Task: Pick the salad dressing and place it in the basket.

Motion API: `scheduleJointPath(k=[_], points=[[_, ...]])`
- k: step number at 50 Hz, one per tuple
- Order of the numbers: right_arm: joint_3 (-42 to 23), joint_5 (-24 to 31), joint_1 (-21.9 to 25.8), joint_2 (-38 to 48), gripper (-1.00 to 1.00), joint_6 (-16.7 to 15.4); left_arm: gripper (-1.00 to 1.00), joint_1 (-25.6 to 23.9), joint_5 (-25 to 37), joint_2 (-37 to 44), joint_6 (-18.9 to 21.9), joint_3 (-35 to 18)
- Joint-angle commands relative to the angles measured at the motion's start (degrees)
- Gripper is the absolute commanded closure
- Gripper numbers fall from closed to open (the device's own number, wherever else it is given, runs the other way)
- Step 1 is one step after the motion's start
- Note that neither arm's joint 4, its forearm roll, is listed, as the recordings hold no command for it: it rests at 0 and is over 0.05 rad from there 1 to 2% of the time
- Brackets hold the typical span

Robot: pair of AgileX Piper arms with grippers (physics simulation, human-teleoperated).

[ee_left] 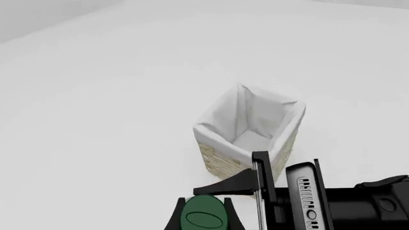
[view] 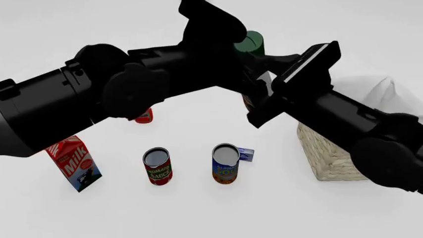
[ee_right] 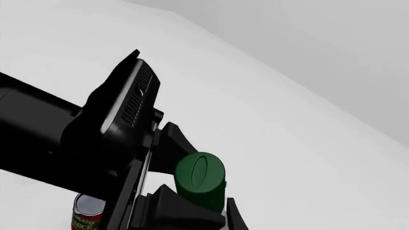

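- My left gripper (ee_left: 204, 205) has its two black fingers pressed against either side of a dark green cap, so I read it as pinching the bottle just below that cap.
- That cap belongs to the salad dressing (view: 250, 42), a small bottle whose white body shows in part between the grippers, below the cap.
- My right gripper (view: 266, 69) sits right up against the same bottle, one black finger reaching towards the cap in the left wrist view. I cannot tell whether its fingers are clamped or merely spread around it.
- The bottle hangs in the air well above the white table (view: 198, 213), between the two crossed arms, not in the basket.
- The square woven straw-coloured basket with white cloth lining (view: 330, 159) stands on the table to the right, under my right forearm, apart from the bottle; its lined inside looks open in the left wrist view.
- Nearer me on the table stand a red-labelled tin can (view: 158, 167) and a blue and orange tin can (view: 225, 164), with a small blue box (view: 246, 154) just beside the latter.
- A red and white milk carton (view: 74, 161) stands at far left, and a red bottle (view: 144, 117) peeks from under my left arm.
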Motion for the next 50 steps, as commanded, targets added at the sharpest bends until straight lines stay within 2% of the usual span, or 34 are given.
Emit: scheduleJointPath(k=[1, 11, 14, 15, 20, 32, 40, 42, 47, 48, 50], points=[[-0.1, -0.4, 0.3, -0.4, 1.00, -0.1, 1.00, -0.6, -0.2, -0.3, 1.6, 0.6], [0.2, -0.4, 0.7, -0.5, 1.00, -0.2, 1.00, -0.4, 0.3, -0.6, 1.6, 0.3], [0.2, -0.4, 0.8, -0.5, 1.00, -0.1, 1.00, -1.7, 0.8, -0.9, 1.7, 0.3], [0.2, -0.5, 0.8, -0.4, 1.00, 0.0, -1.00, -1.5, 1.1, -0.8, 1.7, 0.1], [0.5, -0.7, 0.8, -0.1, 1.00, 0.4, -1.00, -1.3, 3.2, -1.8, 0.3, -2.0], [1.1, -1.5, 0.7, 0.6, 1.00, 0.8, -1.00, -1.2, 7.3, -7.2, 0.4, -6.7], [1.7, -2.2, 0.4, 1.1, 1.00, 1.3, -1.00, -0.7, 8.9, -14.0, -0.2, -8.6], [1.8, -2.3, 0.2, 0.9, 1.00, 1.6, -1.00, -0.2, 8.0, -16.7, 0.8, -7.4], [2.2, -2.4, -0.3, 0.2, 1.00, 2.2, -1.00, 1.8, 6.1, -20.9, 0.0, -3.4], [2.4, -2.5, -0.5, -0.1, 1.00, 2.5, -1.00, 3.3, 4.6, -22.5, 1.2, -0.9], [2.7, -2.7, -1.0, -0.6, 1.00, 3.2, -1.00, 4.8, 2.3, -25.0, 1.1, 3.1]])
